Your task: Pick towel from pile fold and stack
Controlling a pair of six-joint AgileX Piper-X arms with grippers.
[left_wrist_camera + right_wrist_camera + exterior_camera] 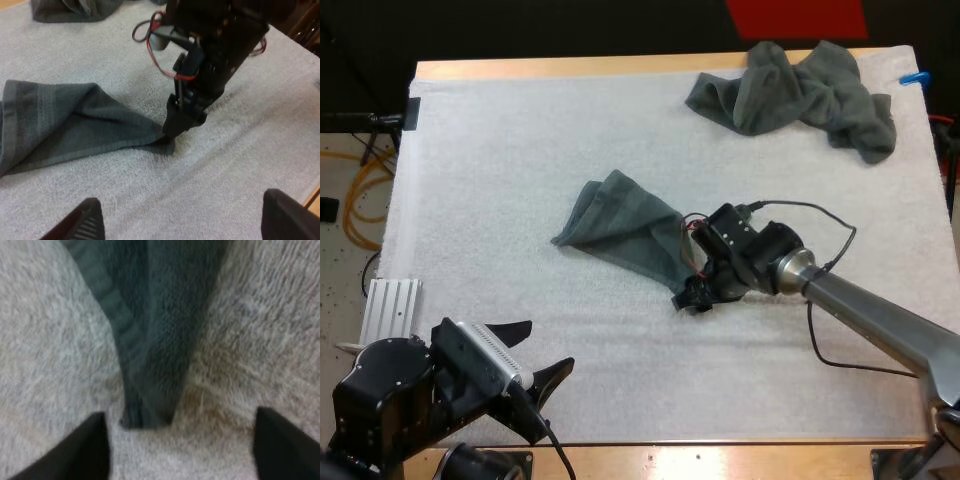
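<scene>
A dark grey-green towel point(620, 232) lies loosely spread in the middle of the white mat point(520, 180), narrowing to a corner that points toward the near right. My right gripper point(692, 298) is down at that corner, and its fingers stand open on either side of the towel's tip point(147, 410) without pressing it. In the left wrist view the right gripper point(176, 129) hovers just above the mat at the towel's corner point(162, 142). My left gripper point(548, 345) hovers open over the mat's near left, fingers point(87, 220) wide apart and holding nothing. A crumpled towel pile point(800, 90) sits at the far right.
A white ribbed block point(390, 305) lies off the mat's near left edge. A black clamp point(412, 114) sits at the far left edge. Bare mat stretches between the two grippers and across the left half.
</scene>
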